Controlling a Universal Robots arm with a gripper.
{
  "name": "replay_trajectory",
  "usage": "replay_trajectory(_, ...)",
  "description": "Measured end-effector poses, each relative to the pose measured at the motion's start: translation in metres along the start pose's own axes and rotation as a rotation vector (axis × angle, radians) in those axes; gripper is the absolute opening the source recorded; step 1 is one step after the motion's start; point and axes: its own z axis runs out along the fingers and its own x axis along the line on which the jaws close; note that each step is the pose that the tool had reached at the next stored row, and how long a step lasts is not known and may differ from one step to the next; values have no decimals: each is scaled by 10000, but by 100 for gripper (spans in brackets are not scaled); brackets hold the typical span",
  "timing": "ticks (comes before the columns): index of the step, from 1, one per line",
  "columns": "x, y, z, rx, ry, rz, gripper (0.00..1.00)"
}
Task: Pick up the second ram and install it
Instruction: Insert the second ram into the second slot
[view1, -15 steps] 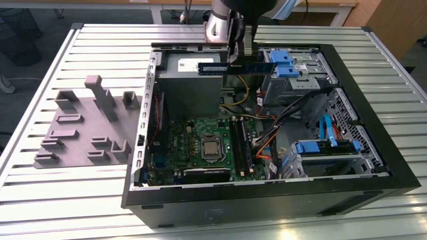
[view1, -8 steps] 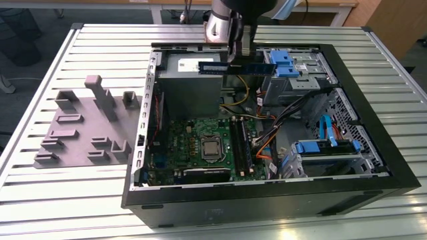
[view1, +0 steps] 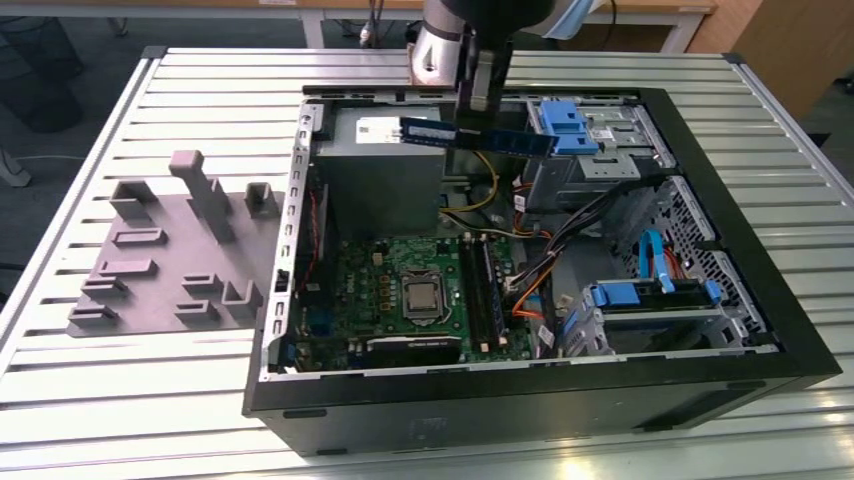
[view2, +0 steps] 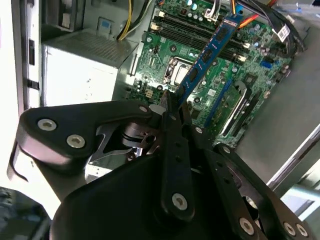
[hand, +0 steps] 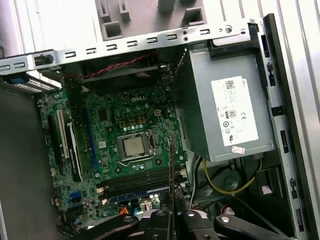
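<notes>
Closest to us in the second wrist view is the black linkage of the gripper (view2: 172, 102), with its bolts and pivot plates. Its fingers are clenched on the middle of the second ram (view2: 207, 52). The blue stick reaches out from the fingertips over the green motherboard (view2: 165, 60), clear of the board.

In the first wrist view we see the second ram (hand: 171, 165) edge-on as a thin dark line rising from the gripper (hand: 171, 214). It crosses the long black memory slots (hand: 135, 182). One of those slots appears to hold a blue stick (hand: 140, 192). The grey power supply (hand: 225, 115) stands just beside the board.

For the exterior view we take the CPU socket (view1: 423, 295) as the centre of a dial. The gripper (view1: 477, 110) hangs at about one o'clock, near the far wall of the computer case (view1: 534, 400). It holds the second ram (view1: 521, 141) nearly level in the air, between the power supply (view1: 380, 165) at twelve o'clock and a blue drive caddy (view1: 574, 125) at two. The memory slots (view1: 478, 290) run just beside the socket at three o'clock, well apart from the held stick. A grey fixture tray (view1: 174, 260) lies outside the case at nine o'clock, on the slatted table (view1: 134, 400).
</notes>
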Motion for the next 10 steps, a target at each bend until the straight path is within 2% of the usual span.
replay_trajectory(10, 1, -1, 13, 110, -52, 1765, 14)
